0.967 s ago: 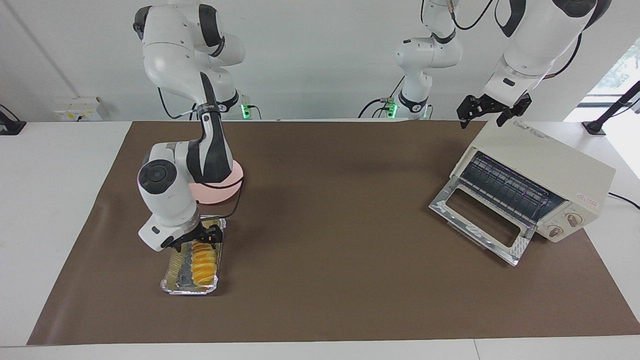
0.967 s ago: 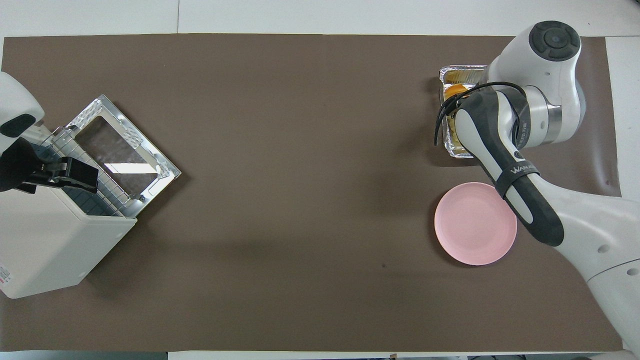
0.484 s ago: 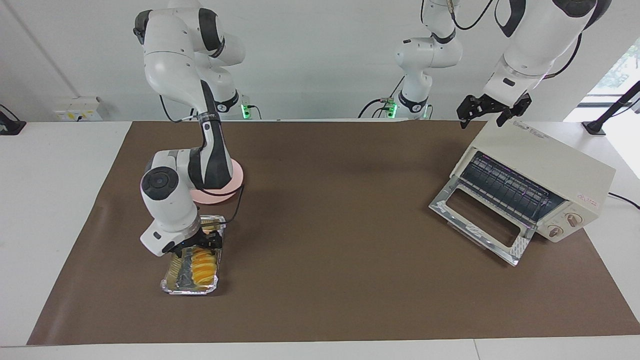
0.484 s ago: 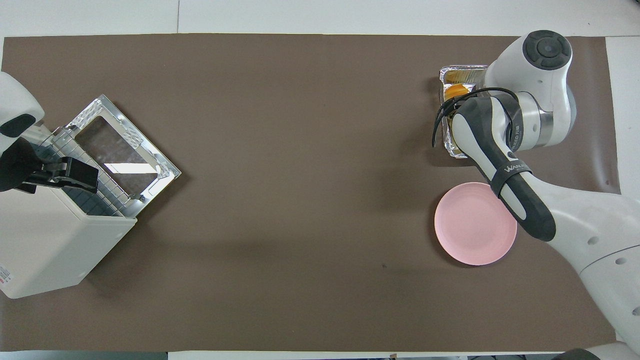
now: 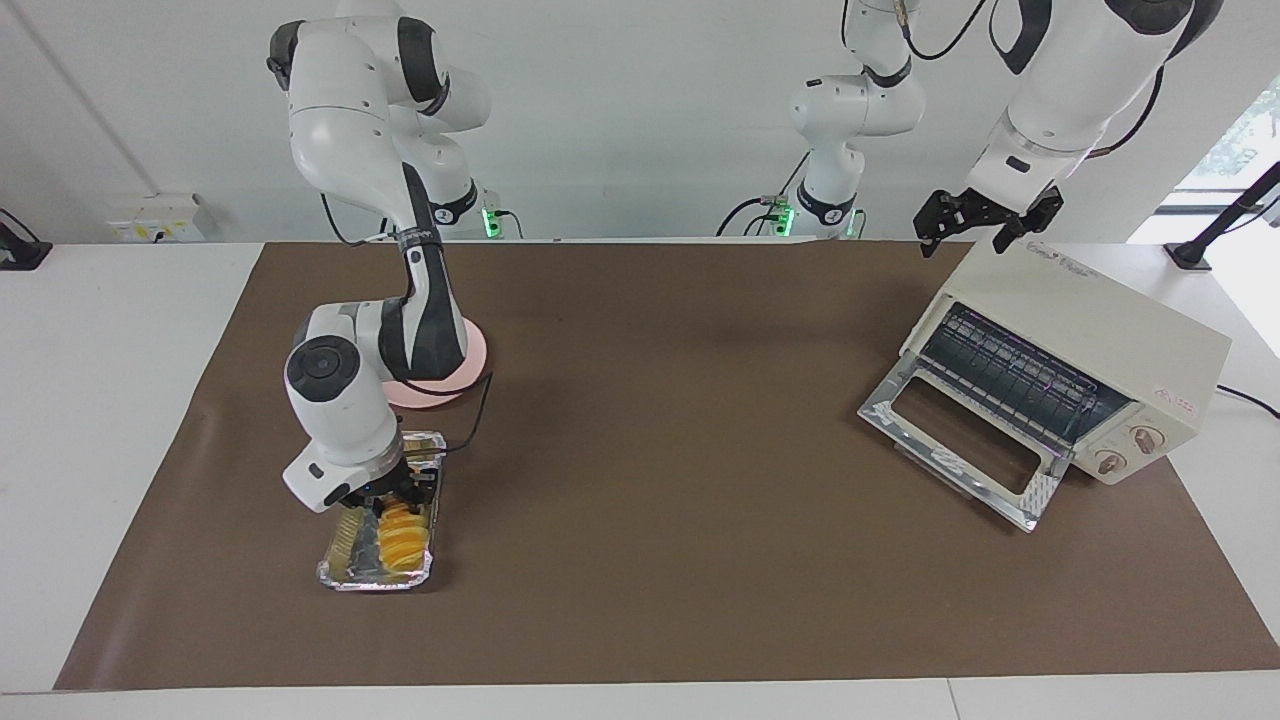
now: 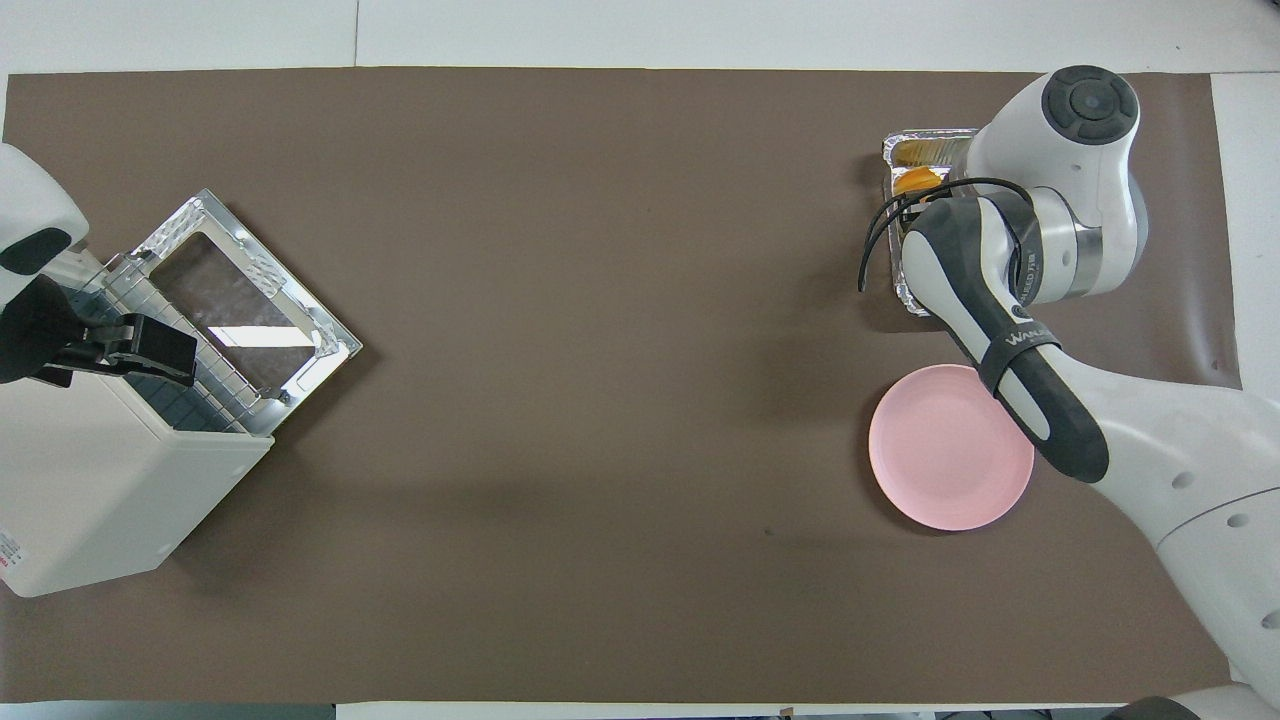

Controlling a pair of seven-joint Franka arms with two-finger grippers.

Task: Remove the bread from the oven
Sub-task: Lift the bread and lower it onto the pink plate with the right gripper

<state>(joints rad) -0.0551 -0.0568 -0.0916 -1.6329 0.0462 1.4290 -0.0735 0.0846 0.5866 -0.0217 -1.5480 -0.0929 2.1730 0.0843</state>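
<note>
The bread [image 5: 403, 535] lies in a silver foil tray [image 5: 345, 572] on the brown mat, at the right arm's end of the table. My right gripper [image 5: 390, 492] is low over the tray, half open and closing, its fingers on either side of the end of the bread nearer the robots. In the overhead view the arm hides most of the bread [image 6: 915, 181] and tray [image 6: 895, 150]. The cream-white oven [image 5: 1100, 320] stands at the left arm's end with its door [image 5: 950, 440] dropped open and a bare wire rack. My left gripper [image 5: 985, 225] hangs open over the oven's top and waits.
A round pink plate [image 6: 940, 460] lies beside the foil tray, nearer the robots, partly under the right arm. The oven [image 6: 90, 500] and its open door [image 6: 250, 300] take up the mat's corner at the left arm's end. A third arm stands at the back.
My right gripper has come down lower onto the tray around the bread's end, and the right arm's wrist has drawn in a little. The left arm has not moved.
</note>
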